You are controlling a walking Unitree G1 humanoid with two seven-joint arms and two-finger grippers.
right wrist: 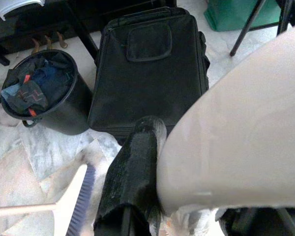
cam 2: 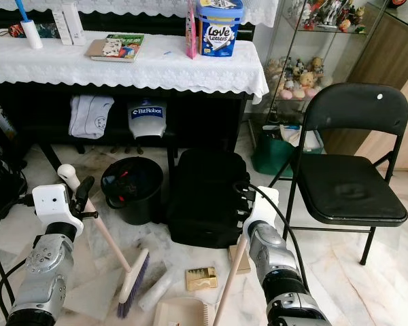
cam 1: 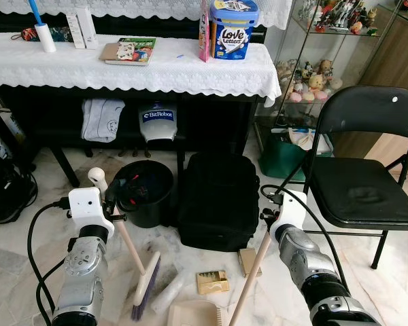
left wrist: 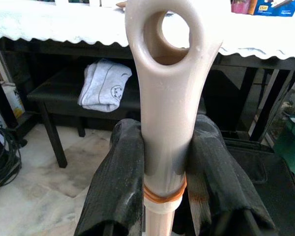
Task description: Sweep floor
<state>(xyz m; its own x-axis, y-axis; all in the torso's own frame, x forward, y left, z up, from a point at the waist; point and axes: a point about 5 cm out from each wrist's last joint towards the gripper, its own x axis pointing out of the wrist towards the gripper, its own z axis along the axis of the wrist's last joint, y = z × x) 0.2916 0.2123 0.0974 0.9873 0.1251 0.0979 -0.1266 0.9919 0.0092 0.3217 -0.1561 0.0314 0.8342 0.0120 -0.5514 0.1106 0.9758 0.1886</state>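
Broom (cam 1: pixel 137 268) sits clamped in the left gripper (cam 1: pixel 113 204), fingers closed tight around its handle top, bristles on the floor at 6 o'clock from the black bin (cam 1: pixel 144 191). Right gripper (cam 1: pixel 270 212) is closed on the dustpan handle (cam 1: pixel 250 280), so I'd drag short strokes toward 6 o'clock, nudging the gold box (cam 1: pixel 212 281) into the dustpan (cam 1: pixel 192 314).

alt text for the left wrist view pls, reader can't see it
Two black fingers of the left gripper clamp a beige broom handle just below its hanging hole. Behind are a folded grey shirt on a dark bench and a white-clothed table.
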